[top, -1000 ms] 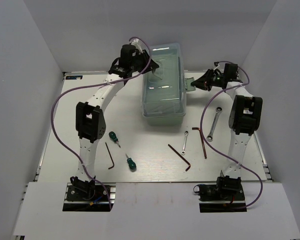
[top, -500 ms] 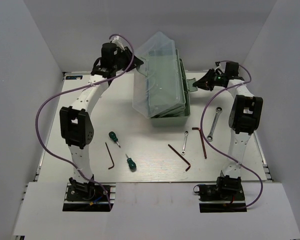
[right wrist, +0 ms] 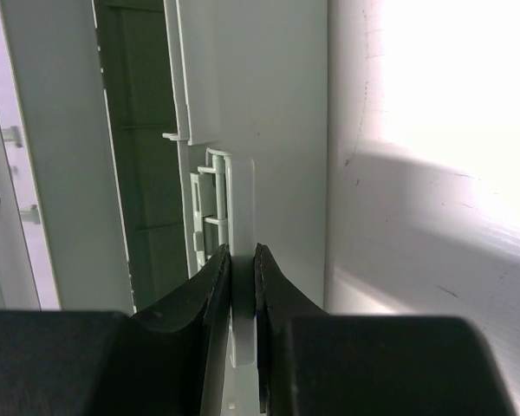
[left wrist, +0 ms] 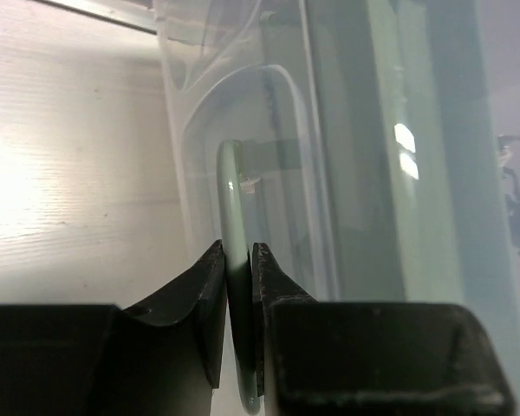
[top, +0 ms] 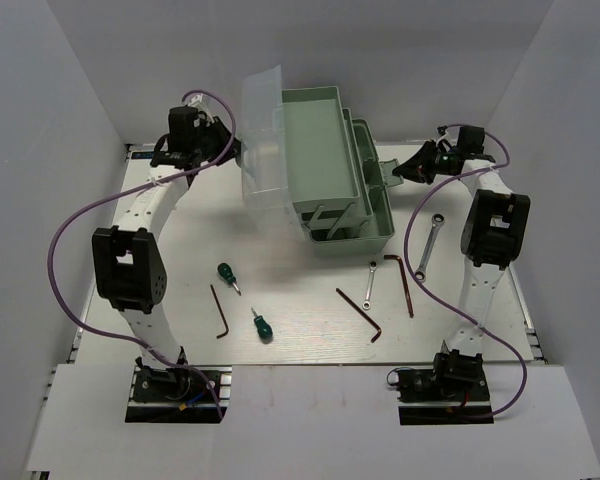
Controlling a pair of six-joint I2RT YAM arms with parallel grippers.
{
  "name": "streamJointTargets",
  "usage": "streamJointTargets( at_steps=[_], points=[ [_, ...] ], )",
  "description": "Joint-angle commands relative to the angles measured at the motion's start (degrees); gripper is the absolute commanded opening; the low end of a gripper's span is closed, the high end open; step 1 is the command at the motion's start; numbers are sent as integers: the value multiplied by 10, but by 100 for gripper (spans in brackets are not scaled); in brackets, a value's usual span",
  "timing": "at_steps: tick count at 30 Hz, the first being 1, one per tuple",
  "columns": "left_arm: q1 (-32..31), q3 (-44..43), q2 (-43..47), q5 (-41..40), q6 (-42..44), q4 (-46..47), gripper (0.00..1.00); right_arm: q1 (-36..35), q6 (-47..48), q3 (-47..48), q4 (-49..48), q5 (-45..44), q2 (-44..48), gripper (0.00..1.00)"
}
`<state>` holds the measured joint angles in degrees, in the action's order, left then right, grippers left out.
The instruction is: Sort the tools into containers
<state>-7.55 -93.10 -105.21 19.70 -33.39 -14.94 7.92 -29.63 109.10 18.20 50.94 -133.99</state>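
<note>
The pale green toolbox [top: 376, 228] stands open at the back of the table. Its clear lid [top: 261, 150] is swung over to the left and the inner tray [top: 320, 150] is raised above the box. My left gripper [top: 228, 152] [left wrist: 237, 253] is shut on the lid's handle [left wrist: 232, 199]. My right gripper [top: 404, 172] [right wrist: 241, 251] is shut on the latch [right wrist: 241, 195] at the box's right side. Two green screwdrivers [top: 228, 276] [top: 263, 326], three hex keys [top: 218, 312] [top: 360, 313] [top: 406, 285] and two wrenches [top: 369, 282] [top: 428, 243] lie on the table in front.
White walls close in the table on the left, back and right. Purple cables loop from both arms over the table. The arm bases [top: 175, 385] [top: 445, 385] sit at the near edge.
My left gripper has swung the lid up and over to the left, opening the toolbox, and the inner tray has risen. The right gripper has stayed on the latch.
</note>
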Motion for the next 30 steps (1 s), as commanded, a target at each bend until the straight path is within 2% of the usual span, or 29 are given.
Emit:
streamJointTargets(
  at_steps=[1, 3, 5, 7, 9, 10, 12, 14, 17, 25, 30],
  points=[
    [15, 8, 56, 19, 29, 25, 3, 30, 9, 32, -9, -40, -2, 0],
    [20, 16, 56, 19, 29, 25, 5, 29, 9, 30, -9, -37, -4, 0],
    [26, 25, 56, 19, 29, 25, 20, 30, 11, 28, -5, -37, -4, 0],
    [32, 43, 56, 19, 29, 25, 42, 31, 11, 23, -7, -35, -4, 0],
    [39, 60, 68, 19, 29, 25, 53, 30, 14, 23, -4, -34, -2, 0],
    [39, 78, 68, 19, 29, 25, 66, 31, 14, 23, -5, -34, -2, 0],
    [46, 94, 83, 6, 29, 25, 77, 30, 15, 21, -4, -32, -4, 0],
    [51, 114, 91, 6, 29, 25, 83, 31, 16, 21, -3, -30, -5, 0],
    [64, 129, 98, 6, 29, 31, 85, 30, 16, 21, -1, -27, -3, 0],
    [82, 129, 113, 6, 24, 8, 85, 29, 21, 16, 7, -24, 0, 0],
    [98, 136, 130, -40, 24, -33, 87, 29, 20, 11, 6, -21, 0, 0]
  ],
)
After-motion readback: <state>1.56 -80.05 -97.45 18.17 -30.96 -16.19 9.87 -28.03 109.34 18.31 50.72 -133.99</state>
